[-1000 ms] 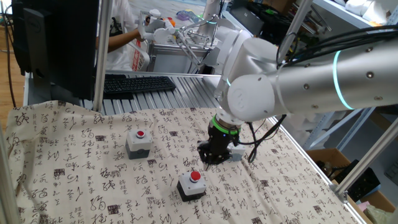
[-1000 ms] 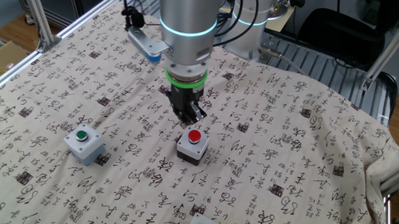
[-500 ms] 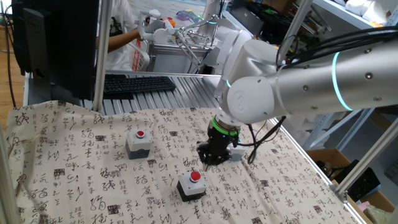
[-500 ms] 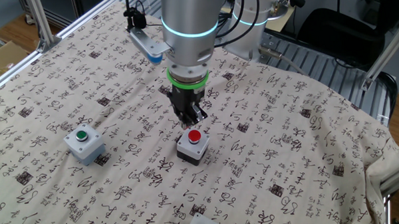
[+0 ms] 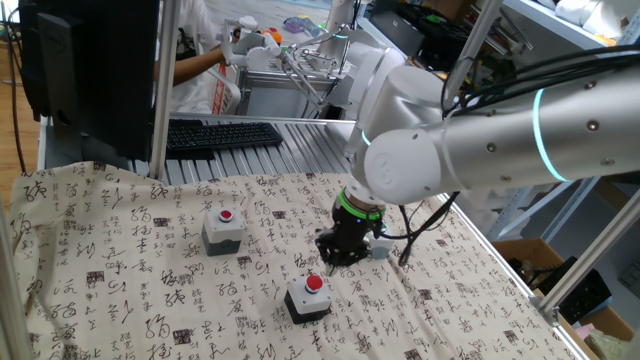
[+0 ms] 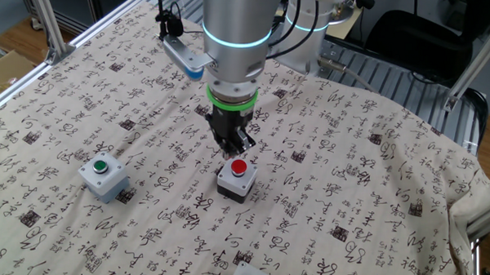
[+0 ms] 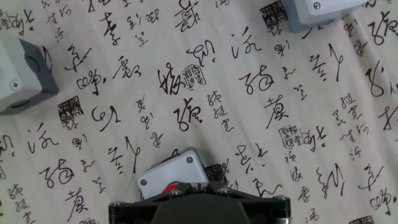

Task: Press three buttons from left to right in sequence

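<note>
Three buttons on cloth | my pincer just above middle red dome button | green button far left | pincer state: cannot tell

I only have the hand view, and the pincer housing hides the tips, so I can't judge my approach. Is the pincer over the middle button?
Observer: Yes. In the other fixed view the pincer hangs just above the red dome button, toward its far edge.
Operator: Touching it?
Observer: Apparently not. One fixed view shows a small gap between them.
Operator: Where's the green one?
Observer: In the other fixed view the green button box stands left of the dome, well apart.
</note>
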You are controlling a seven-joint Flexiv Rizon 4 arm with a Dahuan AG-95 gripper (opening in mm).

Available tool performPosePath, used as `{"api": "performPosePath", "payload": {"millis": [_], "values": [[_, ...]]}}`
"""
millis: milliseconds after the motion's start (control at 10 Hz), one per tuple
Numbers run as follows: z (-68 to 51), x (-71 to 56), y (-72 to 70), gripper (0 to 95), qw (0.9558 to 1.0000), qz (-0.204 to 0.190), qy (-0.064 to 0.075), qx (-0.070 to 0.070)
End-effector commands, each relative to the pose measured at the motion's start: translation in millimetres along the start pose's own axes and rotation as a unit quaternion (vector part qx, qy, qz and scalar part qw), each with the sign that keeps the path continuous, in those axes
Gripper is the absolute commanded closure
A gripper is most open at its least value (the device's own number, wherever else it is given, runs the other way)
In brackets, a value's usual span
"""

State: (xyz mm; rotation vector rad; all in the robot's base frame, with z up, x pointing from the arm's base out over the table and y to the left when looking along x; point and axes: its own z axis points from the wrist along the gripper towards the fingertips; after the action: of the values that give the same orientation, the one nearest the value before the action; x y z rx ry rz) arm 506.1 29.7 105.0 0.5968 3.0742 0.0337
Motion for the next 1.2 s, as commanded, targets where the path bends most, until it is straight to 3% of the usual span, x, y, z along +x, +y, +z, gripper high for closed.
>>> {"api": "performPosePath", "payload": {"millis": [100, 300, 600, 1200], "values": [[-0.8, 0.1, -0.8, 95.0, 0.9999, 0.000, -0.004, 0.011], [-0.8, 0.1, -0.8, 95.0, 1.0000, 0.000, -0.005, 0.007], [-0.8, 0.1, -0.8, 95.0, 0.9997, -0.011, -0.012, 0.017], [-0.8, 0.1, -0.8, 95.0, 0.9989, -0.044, -0.004, 0.014]]}}
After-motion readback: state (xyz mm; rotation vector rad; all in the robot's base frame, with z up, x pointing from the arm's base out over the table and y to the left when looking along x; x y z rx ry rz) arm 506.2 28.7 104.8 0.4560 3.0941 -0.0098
